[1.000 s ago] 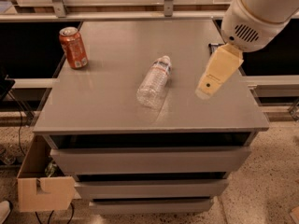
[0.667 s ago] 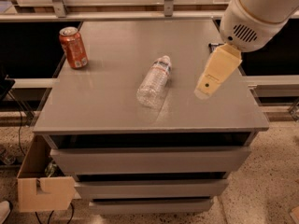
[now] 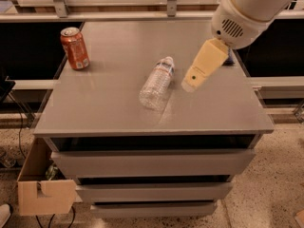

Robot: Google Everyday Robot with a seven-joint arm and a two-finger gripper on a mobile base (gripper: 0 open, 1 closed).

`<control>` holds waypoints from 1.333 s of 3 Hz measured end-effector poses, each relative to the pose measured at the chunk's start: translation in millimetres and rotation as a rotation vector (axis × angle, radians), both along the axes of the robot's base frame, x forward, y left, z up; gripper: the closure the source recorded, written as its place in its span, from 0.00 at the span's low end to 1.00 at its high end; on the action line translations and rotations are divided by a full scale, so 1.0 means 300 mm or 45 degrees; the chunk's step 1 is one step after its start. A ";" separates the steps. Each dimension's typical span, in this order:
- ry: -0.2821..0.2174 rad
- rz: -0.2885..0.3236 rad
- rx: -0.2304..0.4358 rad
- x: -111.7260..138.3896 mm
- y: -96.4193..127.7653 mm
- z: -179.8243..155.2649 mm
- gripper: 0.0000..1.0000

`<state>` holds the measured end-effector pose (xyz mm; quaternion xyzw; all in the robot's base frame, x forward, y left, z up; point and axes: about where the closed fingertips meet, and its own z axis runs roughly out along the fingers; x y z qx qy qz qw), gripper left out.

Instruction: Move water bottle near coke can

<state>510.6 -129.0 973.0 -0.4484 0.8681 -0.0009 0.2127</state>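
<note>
The water bottle (image 3: 156,82) is clear crinkly plastic and lies on its side near the middle of the grey cabinet top (image 3: 109,108), its white cap pointing to the far right. The coke can (image 3: 74,48) is orange-red with a silver top and stands upright at the far left corner, well apart from the bottle. My gripper (image 3: 192,82) is cream-coloured and hangs from the white arm (image 3: 247,13) at the upper right. It sits just right of the bottle's cap end and holds nothing.
A small dark blue packet (image 3: 231,58) peeks out behind the gripper near the right edge. A metal rail (image 3: 118,1) runs along the back. Drawers (image 3: 152,163) are below the top. A cardboard box (image 3: 42,189) stands on the floor at the lower left.
My gripper has moved a little to the left, closer to the bottle's cap end. The bottle and the can have not moved.
</note>
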 end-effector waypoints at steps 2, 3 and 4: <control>0.095 -0.123 0.082 0.127 0.220 -0.026 0.00; 0.154 -0.216 0.070 0.166 0.339 -0.090 0.00; 0.247 -0.297 0.025 0.178 0.429 -0.181 0.00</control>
